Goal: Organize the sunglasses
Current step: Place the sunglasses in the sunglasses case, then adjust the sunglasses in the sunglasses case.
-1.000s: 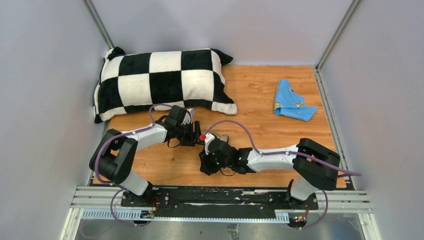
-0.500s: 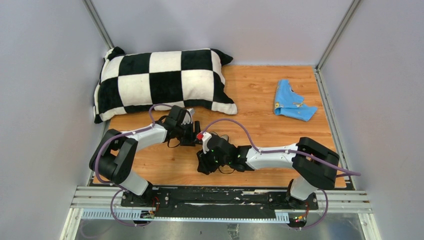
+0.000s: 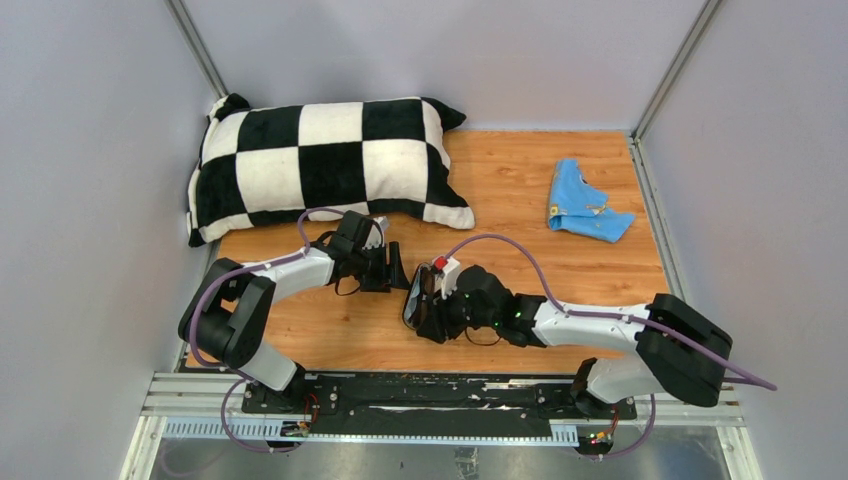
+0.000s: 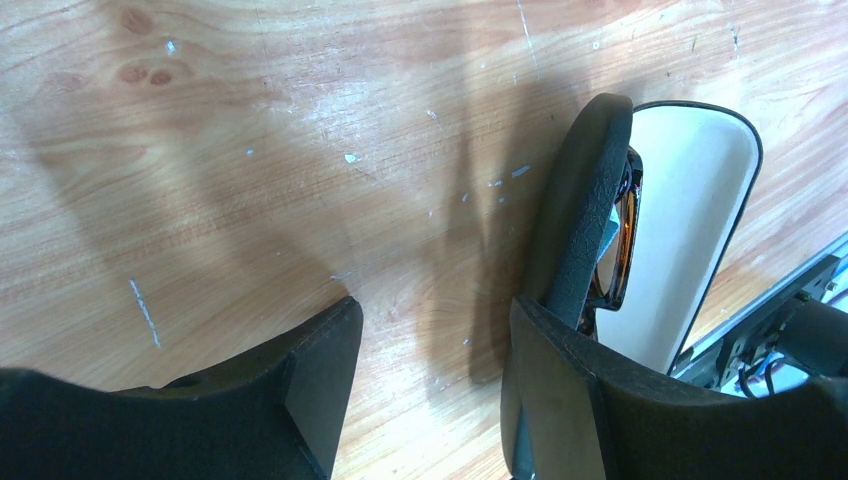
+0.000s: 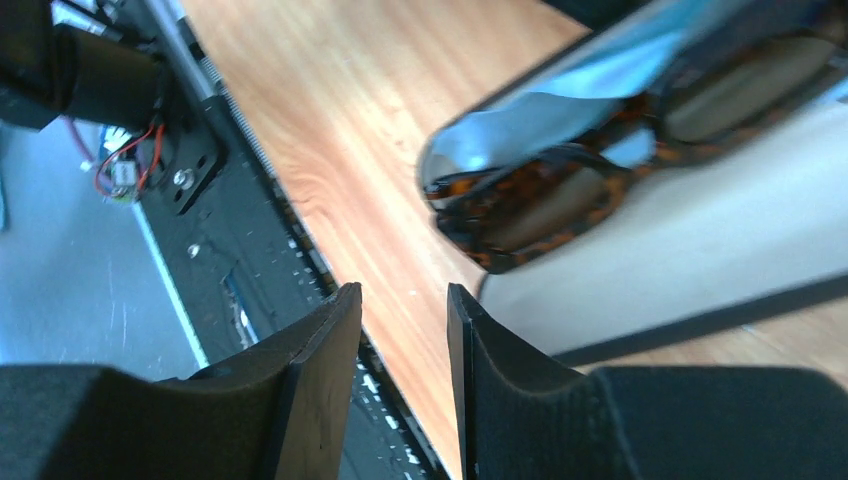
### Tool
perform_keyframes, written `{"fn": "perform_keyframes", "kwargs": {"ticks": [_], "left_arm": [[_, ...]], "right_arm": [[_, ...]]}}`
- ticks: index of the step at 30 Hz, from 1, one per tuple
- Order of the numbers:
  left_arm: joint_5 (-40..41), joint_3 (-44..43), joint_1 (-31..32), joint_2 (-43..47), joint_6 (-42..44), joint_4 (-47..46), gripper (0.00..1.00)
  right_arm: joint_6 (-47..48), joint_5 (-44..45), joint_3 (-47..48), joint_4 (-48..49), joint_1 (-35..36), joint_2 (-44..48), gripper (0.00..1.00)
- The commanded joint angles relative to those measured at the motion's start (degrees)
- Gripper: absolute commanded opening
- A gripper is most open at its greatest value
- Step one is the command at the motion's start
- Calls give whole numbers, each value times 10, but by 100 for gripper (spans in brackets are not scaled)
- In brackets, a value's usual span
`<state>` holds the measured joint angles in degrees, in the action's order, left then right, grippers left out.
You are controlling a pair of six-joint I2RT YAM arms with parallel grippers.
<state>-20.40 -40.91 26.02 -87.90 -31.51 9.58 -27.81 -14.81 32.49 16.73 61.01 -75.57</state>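
Note:
The sunglasses (image 5: 540, 200), dark tortoiseshell with brownish lenses, lie inside an open black case (image 4: 575, 190) with a cream lining (image 5: 700, 250). They show as a thin edge in the left wrist view (image 4: 626, 235). A pale blue layer (image 5: 600, 85) sits behind them. The case (image 3: 411, 300) stands between both grippers near the table's middle front. My left gripper (image 4: 432, 315) is open and empty over bare wood, its right finger against the case's black shell. My right gripper (image 5: 402, 298) is open with a narrow gap and holds nothing, just below the case.
A black-and-white checkered pillow (image 3: 325, 160) lies at the back left. A blue cloth (image 3: 585, 212) lies at the back right. The black base rail (image 3: 440, 395) runs along the table's front edge, close under the right gripper. Grey walls close in three sides.
My right arm has swung its elbow out to the right and its gripper has shifted up and right beside the case. The case's opened halves now show. The left arm has stayed put.

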Motion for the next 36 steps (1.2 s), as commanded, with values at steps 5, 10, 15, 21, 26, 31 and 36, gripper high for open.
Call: {"fn": "perform_keyframes", "kwargs": {"ticks": [5, 10, 15, 21, 26, 31, 36], "left_arm": [[49, 31, 0, -22, 21, 63, 65], [47, 32, 0, -23, 18, 58, 65], [47, 29, 0, -27, 19, 59, 65], [45, 30, 0, -32, 18, 54, 65], [40, 32, 0, -38, 17, 48, 65], [38, 33, 0, -39, 17, 46, 65], [34, 41, 0, -37, 16, 42, 65]], "right_arm": [[-25, -15, 4, 0, -31, -27, 43], [-27, -47, 10, 14, -31, -58, 42], [-20, -72, 23, 17, -30, -75, 42], [-13, -89, 40, 12, -29, -91, 42], [-14, -86, 43, 15, -29, -101, 42], [-13, -79, 48, 15, -29, -107, 42], [5, -70, 69, -2, -29, -117, 42]]}}
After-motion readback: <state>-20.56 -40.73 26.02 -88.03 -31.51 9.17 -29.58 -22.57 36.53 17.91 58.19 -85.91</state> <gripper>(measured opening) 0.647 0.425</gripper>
